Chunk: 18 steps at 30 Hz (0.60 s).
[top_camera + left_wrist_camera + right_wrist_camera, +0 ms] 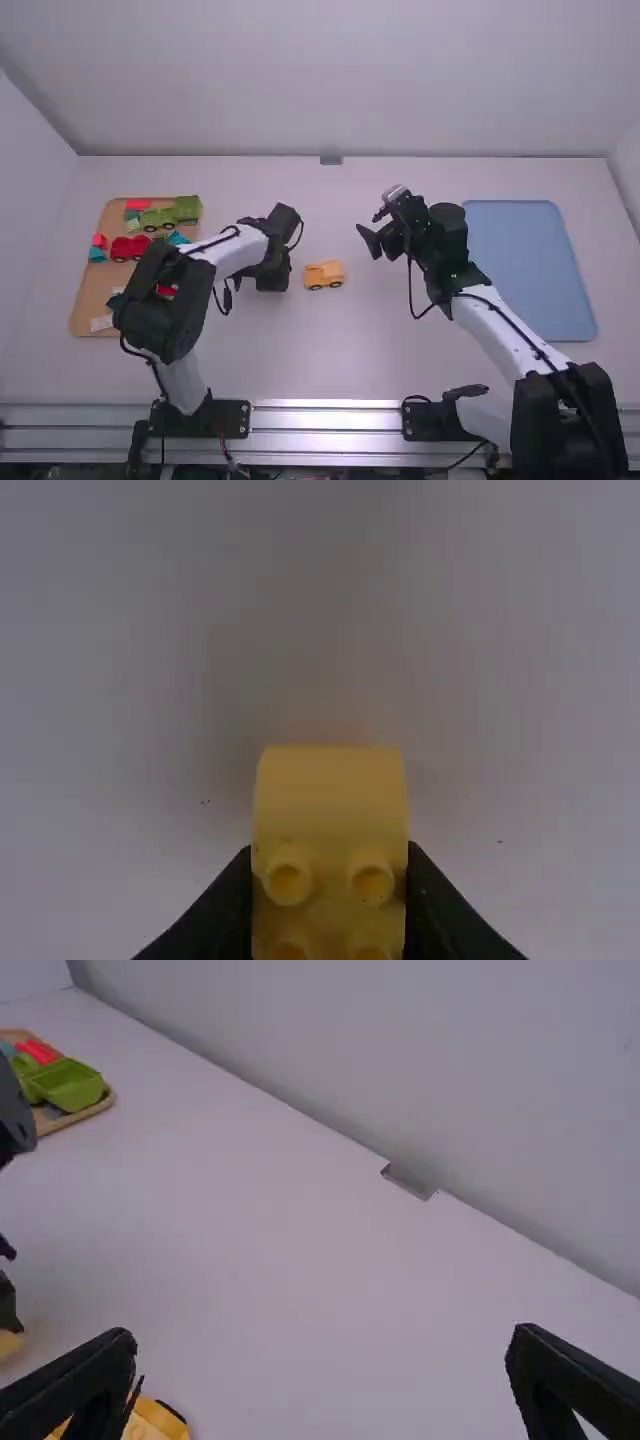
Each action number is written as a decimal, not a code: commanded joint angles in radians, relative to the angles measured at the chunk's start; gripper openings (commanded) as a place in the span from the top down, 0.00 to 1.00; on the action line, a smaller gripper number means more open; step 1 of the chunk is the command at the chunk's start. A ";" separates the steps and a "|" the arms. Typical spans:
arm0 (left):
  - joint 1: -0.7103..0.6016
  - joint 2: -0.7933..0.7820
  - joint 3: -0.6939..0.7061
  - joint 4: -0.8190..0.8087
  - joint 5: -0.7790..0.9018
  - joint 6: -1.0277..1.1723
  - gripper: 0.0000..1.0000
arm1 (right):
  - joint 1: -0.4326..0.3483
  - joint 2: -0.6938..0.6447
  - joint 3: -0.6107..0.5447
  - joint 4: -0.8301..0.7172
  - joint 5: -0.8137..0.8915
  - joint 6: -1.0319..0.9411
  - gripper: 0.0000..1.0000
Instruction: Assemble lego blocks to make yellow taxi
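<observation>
yellow block (330, 805) clamped on the left

left gripper (272, 280) was above the table (370, 360), jaws closed on the block's two sides. car (325, 270) sat on the table just right of it, wheels toward the near side. right gripper (371, 227) hung farther right and a bit farther off, jaws wide apart. brown tray (85, 308) of pieces lay far left; blue tray (530, 270) lay right.

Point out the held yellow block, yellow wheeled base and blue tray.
Yellow block (330, 805): left wrist view, smooth part.
Yellow wheeled base (325, 272): high view, body.
Blue tray (530, 270): high view, flat middle.
</observation>
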<state>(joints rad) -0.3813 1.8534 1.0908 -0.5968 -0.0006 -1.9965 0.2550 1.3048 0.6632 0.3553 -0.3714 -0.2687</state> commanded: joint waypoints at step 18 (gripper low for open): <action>-0.002 0.045 0.015 0.048 -0.010 -0.079 0.45 | 0.002 0.015 -0.003 0.001 -0.002 -0.002 0.01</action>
<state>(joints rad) -0.3897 1.8740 1.0950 -0.5381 -0.0097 -2.0724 0.2550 1.3083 0.6632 0.3527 -0.3714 -0.2714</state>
